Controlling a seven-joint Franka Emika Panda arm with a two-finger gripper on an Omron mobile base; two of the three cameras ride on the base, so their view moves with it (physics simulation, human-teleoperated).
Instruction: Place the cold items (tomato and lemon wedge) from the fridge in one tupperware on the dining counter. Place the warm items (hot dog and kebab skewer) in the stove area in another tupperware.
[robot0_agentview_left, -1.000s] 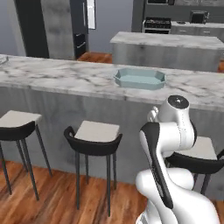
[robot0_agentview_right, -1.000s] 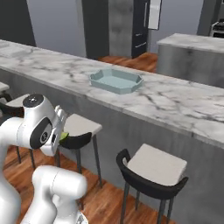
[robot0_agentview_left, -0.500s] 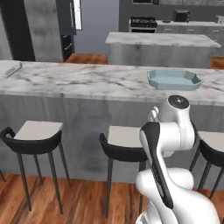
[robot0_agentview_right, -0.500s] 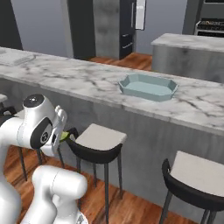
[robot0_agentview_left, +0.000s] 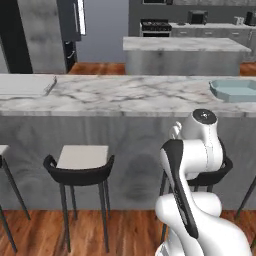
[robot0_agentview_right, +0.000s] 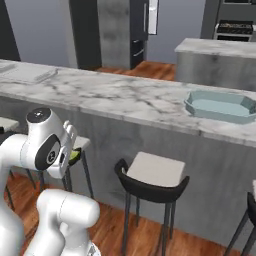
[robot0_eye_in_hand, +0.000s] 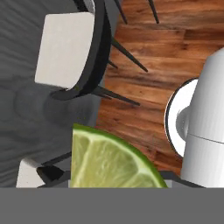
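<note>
A yellow-green lemon wedge (robot0_eye_in_hand: 109, 162) sits right at the bottom of the hand view, between the jaws, and hides the fingertips. My gripper (robot0_agentview_right: 71, 153) is shut on it, held low and tucked close to the arm, in front of the dining counter (robot0_agentview_right: 105, 95) and below its top. A bit of the lemon wedge (robot0_agentview_right: 75, 156) peeks out beside the hand. One pale blue-green tupperware (robot0_agentview_left: 235, 90) (robot0_agentview_right: 220, 106) lies on the dining counter (robot0_agentview_left: 125, 94), off to the right. The black stove (robot0_agentview_left: 156, 27) (robot0_agentview_right: 232, 27) stands far at the back.
Black stools with pale seats (robot0_agentview_left: 82, 160) (robot0_agentview_right: 152, 172) (robot0_eye_in_hand: 65, 48) line the counter's front over a wood floor. A second marble-topped block (robot0_agentview_left: 185, 50) (robot0_agentview_right: 215, 55) stands behind the counter. A flat pale slab (robot0_agentview_left: 25, 85) lies on the counter's left end.
The whole picture has shifted: the base has driven left along the counter, so the tupperware now sits further right in both base views. The arm keeps its pose with the wedge held.
</note>
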